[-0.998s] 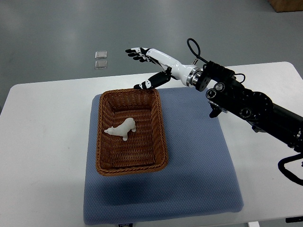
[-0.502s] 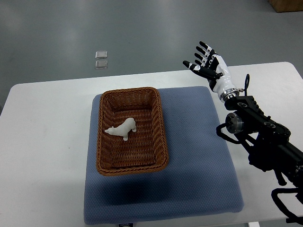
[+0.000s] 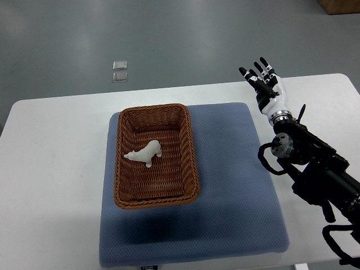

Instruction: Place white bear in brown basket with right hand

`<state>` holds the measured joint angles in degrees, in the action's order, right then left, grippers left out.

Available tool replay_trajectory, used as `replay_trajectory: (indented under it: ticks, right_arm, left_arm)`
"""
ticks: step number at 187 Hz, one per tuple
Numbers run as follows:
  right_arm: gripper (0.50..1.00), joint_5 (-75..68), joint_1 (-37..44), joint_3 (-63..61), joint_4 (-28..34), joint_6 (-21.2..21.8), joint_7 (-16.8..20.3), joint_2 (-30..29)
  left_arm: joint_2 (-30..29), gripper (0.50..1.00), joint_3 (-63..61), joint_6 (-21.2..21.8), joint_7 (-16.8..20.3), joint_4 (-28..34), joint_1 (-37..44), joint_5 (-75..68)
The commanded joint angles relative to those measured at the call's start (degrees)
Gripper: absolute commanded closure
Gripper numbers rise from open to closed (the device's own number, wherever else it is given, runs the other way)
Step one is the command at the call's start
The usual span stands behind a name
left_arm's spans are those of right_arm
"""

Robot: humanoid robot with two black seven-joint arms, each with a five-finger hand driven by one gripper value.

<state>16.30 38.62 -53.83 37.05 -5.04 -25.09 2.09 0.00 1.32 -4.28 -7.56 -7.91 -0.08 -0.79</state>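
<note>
White bear [image 3: 144, 153] lies inside brown basket [image 3: 187, 147]. Right hand [image 3: 268, 85] empty, fingers spread, raised over far table edge. Risk: low forearm sweep could clip basket, spill bear.

Right robot hand [image 3: 266, 84], raised and empty.
The arm entered from the lower right; fingers [image 3: 262, 68] were spread, pointing away from the robot.

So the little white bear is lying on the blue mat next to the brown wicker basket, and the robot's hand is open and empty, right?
Not quite. The top view shows the small white toy bear lying inside the brown woven wicker basket, not beside it on the blue mat. The right hand is indeed open and empty.
</note>
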Motion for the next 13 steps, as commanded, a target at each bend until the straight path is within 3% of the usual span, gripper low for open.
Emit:
replay_trajectory:
  ticks: [1,13]
  right_arm:
    - [0.579,-0.04,-0.12,0.13,-0.57,-0.06,0.04,-0.07]
    - [0.579,-0.04,-0.30,0.22,-0.75,-0.15,-0.13,-0.16]
  left_arm:
    - [0.00,0.500,0.00,-0.02,0.00,0.00,0.00,0.00]
    - [0.00,0.500,0.00,0.06,0.00,0.00,0.00,0.00]
